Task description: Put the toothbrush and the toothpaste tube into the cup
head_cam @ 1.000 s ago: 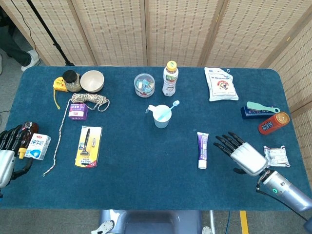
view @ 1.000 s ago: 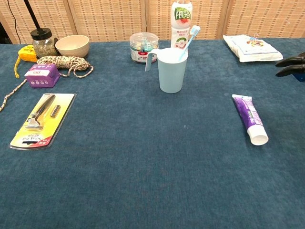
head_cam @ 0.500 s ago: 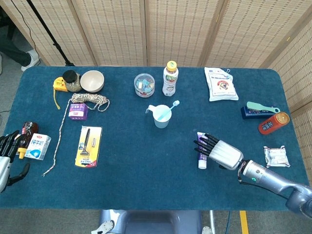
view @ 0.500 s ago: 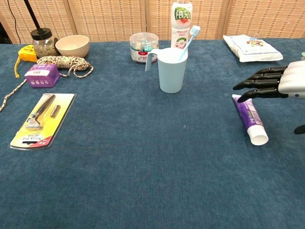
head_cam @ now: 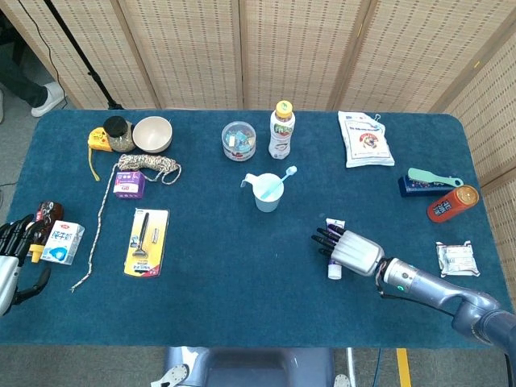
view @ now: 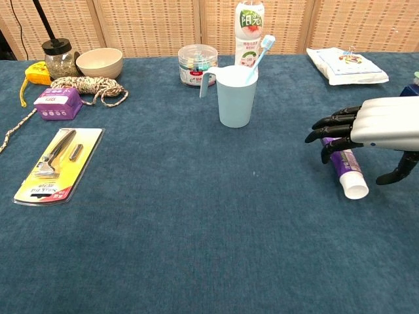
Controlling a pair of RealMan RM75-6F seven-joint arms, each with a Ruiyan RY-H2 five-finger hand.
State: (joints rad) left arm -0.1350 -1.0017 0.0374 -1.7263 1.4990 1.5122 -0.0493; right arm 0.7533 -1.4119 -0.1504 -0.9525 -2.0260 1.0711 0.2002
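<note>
Second step in hand, with the toothbrush (view: 259,57) already in the cup (view: 235,95): right robot hand (view: 366,127) lowered and still empty at the toothpaste tube (view: 347,172) (flat on the tabletop (view: 196,216), right of the cup), now closing around it.
</note>
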